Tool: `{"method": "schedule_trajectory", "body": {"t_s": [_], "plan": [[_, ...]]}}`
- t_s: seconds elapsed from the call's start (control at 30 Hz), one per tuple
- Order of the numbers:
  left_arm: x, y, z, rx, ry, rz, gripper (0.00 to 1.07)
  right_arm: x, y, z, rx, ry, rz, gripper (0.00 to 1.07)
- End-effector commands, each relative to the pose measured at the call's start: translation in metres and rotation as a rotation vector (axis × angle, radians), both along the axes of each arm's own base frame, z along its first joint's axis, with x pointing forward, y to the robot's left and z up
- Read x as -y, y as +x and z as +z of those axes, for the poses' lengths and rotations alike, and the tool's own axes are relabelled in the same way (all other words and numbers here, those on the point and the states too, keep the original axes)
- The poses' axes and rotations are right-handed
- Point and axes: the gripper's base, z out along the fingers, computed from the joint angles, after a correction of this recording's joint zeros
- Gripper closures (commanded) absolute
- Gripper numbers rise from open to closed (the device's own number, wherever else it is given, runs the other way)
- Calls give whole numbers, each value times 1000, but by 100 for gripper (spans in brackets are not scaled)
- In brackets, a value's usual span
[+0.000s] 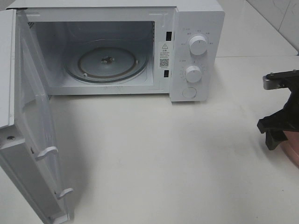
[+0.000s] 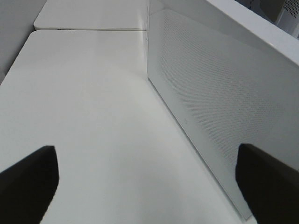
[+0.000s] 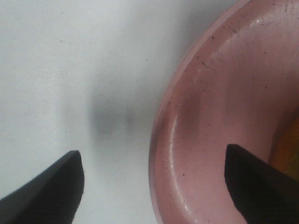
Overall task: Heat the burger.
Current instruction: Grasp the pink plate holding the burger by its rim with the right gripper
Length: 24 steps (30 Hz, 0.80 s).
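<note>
Burger (image 3: 289, 149) is nearly out of my sight: only an orange-brown sliver at the edge of the right wrist view, sitting on the pink plate (image 3: 224, 93). I take it for the bun but cannot be sure. In the high view that plate peeks in at 4 o'clock under my right gripper (image 3: 153, 157). Its jaws stand well apart astride the plate's rim, one finger over the table (image 3: 70, 70) and one inside the plate, gripping nothing yet. I judge the pose is meant for pinching the rim so plate and food travel together. The microwave (image 1: 196, 51) sits at 12 o'clock, its door (image 1: 32, 116) swung wide toward 9 so the glass turntable (image 1: 107, 63) is reachable. My left gripper (image 2: 147, 158) is spread wide and empty beside a white perforated panel (image 2: 210, 102), probably parked clear of the path.
</note>
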Motion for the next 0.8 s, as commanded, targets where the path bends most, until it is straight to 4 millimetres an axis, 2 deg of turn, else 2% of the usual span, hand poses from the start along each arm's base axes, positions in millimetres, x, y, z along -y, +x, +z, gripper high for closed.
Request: {"method": "schedule_trajectory", "body": {"t_s": [0.03, 0.37, 0.6, 0.7, 0.73, 0.77, 0.8], "plan": [[0, -3, -1, 20, 0, -8, 9, 1, 4, -10, -11, 1, 8, 31], [0, -3, -1, 20, 0, -8, 9, 1, 6, -30, -49, 5, 7, 31], [0, -3, -1, 20, 0, -8, 9, 1, 5, -31, -54, 5, -21, 34], [0, -3, -1, 20, 0, -8, 9, 1, 4, -31, -65, 3, -27, 42], [0, -3, -1, 20, 0, -8, 9, 1, 4, -31, -65, 3, -32, 50], [0, -3, -1, 20, 0, -8, 9, 1, 4, -31, -65, 3, -32, 50], [0, -3, -1, 20, 0, -8, 9, 1, 4, -31, -63, 3, -44, 61]]}}
